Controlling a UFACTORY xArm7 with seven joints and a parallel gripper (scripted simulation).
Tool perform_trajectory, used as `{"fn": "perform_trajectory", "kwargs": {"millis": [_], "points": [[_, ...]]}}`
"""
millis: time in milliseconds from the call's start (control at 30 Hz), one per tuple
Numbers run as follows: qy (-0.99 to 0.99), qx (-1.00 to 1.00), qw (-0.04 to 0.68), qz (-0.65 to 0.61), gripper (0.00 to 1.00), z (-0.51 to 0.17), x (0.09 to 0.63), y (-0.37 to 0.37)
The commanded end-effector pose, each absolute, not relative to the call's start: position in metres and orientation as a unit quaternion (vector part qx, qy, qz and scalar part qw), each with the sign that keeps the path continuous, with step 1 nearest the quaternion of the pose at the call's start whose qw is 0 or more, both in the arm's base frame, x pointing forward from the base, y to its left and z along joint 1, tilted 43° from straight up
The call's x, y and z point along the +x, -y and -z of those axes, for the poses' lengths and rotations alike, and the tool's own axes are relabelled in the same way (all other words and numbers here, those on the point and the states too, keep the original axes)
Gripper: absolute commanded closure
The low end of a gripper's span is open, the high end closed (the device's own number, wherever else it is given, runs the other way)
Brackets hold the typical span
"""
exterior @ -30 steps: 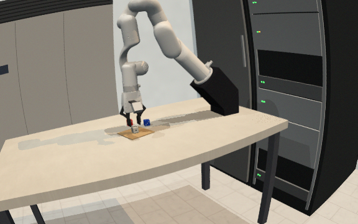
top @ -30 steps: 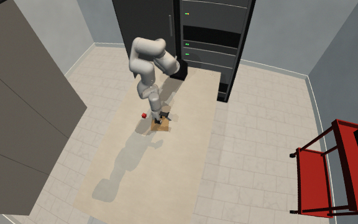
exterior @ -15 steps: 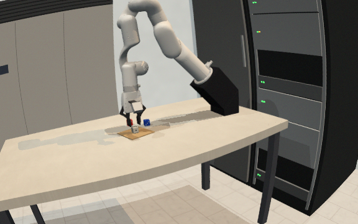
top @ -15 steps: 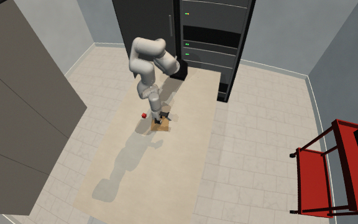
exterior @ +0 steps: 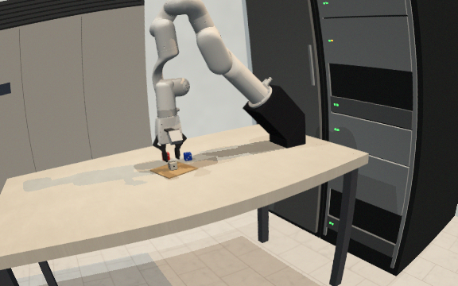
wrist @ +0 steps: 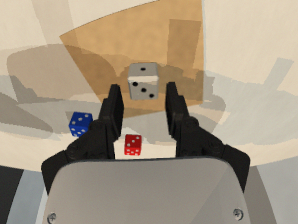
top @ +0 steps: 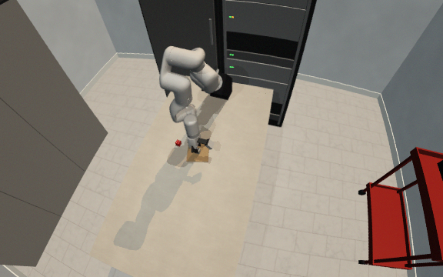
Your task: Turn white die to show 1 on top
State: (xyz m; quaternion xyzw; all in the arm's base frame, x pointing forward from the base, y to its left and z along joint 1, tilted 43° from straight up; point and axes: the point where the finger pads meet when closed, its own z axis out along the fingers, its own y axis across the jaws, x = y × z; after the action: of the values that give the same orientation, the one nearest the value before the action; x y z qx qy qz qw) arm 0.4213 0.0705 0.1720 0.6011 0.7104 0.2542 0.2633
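Gripper [wrist: 141, 111] half open, nothing between fingers; I see it hanging just above mat [wrist: 93, 46]. White die [wrist: 144, 80] flat on mat, fully inside edges, apart from fingertips. Key relation: die sits ahead of gap, roughly centred between fingers, side faces about square to pads. Top face pips too small to read, possibly one. Red die [wrist: 133, 144] and blue die [wrist: 80, 123] off mat, behind fingers.
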Motion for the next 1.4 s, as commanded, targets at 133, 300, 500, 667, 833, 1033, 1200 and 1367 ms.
{"fn": "perform_trajectory", "kwargs": {"millis": [133,300,500,667,833,1033,1200,1367], "points": [[-0.710,0.601,0.264,-0.255,0.53,-0.173,0.422,-0.071],[-0.710,0.601,0.264,-0.255,0.53,-0.173,0.422,-0.071],[-0.710,0.601,0.264,-0.255,0.53,-0.173,0.422,-0.071],[-0.710,0.601,0.264,-0.255,0.53,-0.173,0.422,-0.071],[-0.710,0.601,0.264,-0.255,0.53,-0.173,0.422,-0.071],[-0.710,0.601,0.264,-0.255,0.53,-0.174,0.421,-0.070],[-0.710,0.601,0.264,-0.255,0.53,-0.179,0.415,-0.070],[-0.710,0.601,0.264,-0.255,0.53,-0.190,0.406,-0.069]]}}
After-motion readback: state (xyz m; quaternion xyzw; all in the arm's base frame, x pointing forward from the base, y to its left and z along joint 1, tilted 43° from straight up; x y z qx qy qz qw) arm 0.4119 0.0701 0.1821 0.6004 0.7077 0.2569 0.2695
